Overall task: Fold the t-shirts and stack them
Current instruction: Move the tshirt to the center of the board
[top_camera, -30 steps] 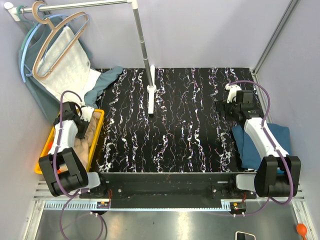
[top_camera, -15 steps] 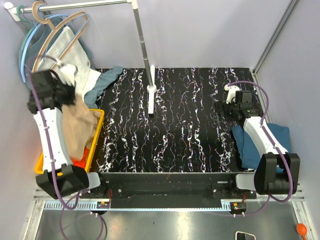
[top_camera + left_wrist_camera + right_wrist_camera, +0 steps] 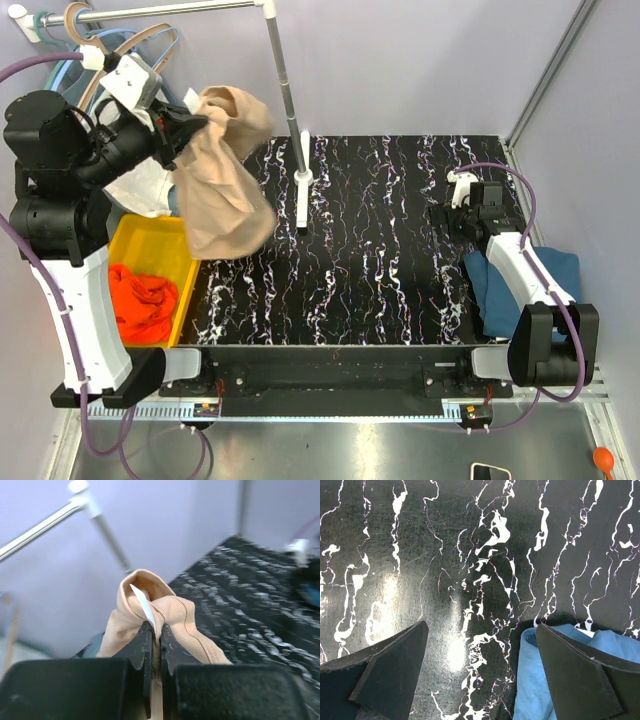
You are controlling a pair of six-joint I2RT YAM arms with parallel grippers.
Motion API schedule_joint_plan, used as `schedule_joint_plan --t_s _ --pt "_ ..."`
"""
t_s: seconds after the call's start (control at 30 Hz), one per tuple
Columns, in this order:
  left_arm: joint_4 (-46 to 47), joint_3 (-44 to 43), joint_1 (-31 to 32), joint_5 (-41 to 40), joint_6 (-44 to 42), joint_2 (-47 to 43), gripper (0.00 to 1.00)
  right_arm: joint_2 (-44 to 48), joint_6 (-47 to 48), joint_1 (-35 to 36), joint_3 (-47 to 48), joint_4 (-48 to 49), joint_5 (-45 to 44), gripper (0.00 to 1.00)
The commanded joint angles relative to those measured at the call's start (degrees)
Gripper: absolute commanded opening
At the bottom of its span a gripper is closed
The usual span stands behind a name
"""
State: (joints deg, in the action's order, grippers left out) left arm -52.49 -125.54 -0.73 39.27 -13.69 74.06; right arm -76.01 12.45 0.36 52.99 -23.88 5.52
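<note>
The beige-tan t-shirt [image 3: 225,190] hangs in the air at upper left, limp and bunched, its ribbed collar pinched in the left gripper [image 3: 192,126]. The orange-red t-shirt [image 3: 140,300] lies crumpled in the yellow bin [image 3: 150,240] at lower left. The teal-blue t-shirt [image 3: 487,290] lies at the right edge, partly hidden.

table [image 3: 380,260]: black marbled | rail stand [image 3: 303,200] mid-back | teal-blue shirt [image 3: 483,295] right edge

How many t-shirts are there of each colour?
Beige t-shirt: 1
Orange t-shirt: 1
Blue t-shirt: 1
Total: 3
</note>
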Motion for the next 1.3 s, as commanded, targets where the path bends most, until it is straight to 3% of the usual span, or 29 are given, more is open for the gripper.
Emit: schedule_joint_plan --t_s 0.0,0.23,0.27,0.3,0.37,0.4,0.43,0.47,0.5,0.53,0.63,0.77,0.87,1.1,1.27 --pt "6.87 0.28 4.94 11.71 9.54 0.38 0.00 -0.37 1.17 -0.01 0.62 0.32 0.02 1.00" --pt "9.60 4.23 7.41 15.49 11.50 1.62 0.02 -1.07 1.53 -0.01 0.62 0.15 -0.42 1.00" --pt "9.60 6.42 7.50 15.40 10.71 1.18 0.14 -1.07 1.53 -0.01 0.62 0.15 -0.42 1.00" --pt "9.60 12.53 7.59 15.23 8.18 0.48 0.35 -1.07 1.53 -0.01 0.53 0.24 -0.51 1.00" --pt "9.68 20.29 8.73 11.99 3.01 -2.42 0.53 -0.90 1.53 -0.01 0.62 0.15 -0.60 1.00" --pt "9.86 28.42 9.17 9.97 1.06 -3.39 0.64 -0.90 1.53 -0.01 0.53 0.24 -0.60 1.00" --pt "10.47 32.51 9.87 4.56 -0.62 -5.05 0.88 -0.72 1.35 -0.01 0.62 0.24 -0.42 1.00" --pt "11.17 36.29 10.22 1.02 -2.98 -5.68 0.97 -0.72 1.26 -0.01 0.62 0.24 -0.25 1.00" --pt "12.05 43.29 10.49 -2.84 -3.53 -6.03 0.99 -0.63 1.18 -0.01 0.62 0.15 -0.25 1.00" --pt "13.63 46.23 10.58 -10.45 -4.06 -6.12 0.99 -0.55 1.00 -0.01 0.71 0.15 0.28 1.00" --pt "14.34 54.76 10.58 -20.77 -7.22 -6.30 0.99 -0.81 0.74 -0.01 2.37 -2.39 4.48 1.00" --pt "13.82 62.94 10.75 -19.50 -12.04 -10.94 0.99 -2.82 -1.28 0.95 6.50 -8.18 11.61 1.00" --pt "13.55 68.39 12.77 -18.34 -13.98 -13.94 0.99 -4.93 0.03 5.43 7.65 -11.01 13.20 1.00" --pt "13.38 63.76 18.64 -16.16 -16.45 -5.19 0.99 -7.14 7.06 18.08 6.52 -18.13 18.83 0.94" --pt "13.29 59.53 25.07 -20.98 -15.31 3.97 0.99 -6.35 9.26 20.91 4.75 -18.66 19.79 0.92"
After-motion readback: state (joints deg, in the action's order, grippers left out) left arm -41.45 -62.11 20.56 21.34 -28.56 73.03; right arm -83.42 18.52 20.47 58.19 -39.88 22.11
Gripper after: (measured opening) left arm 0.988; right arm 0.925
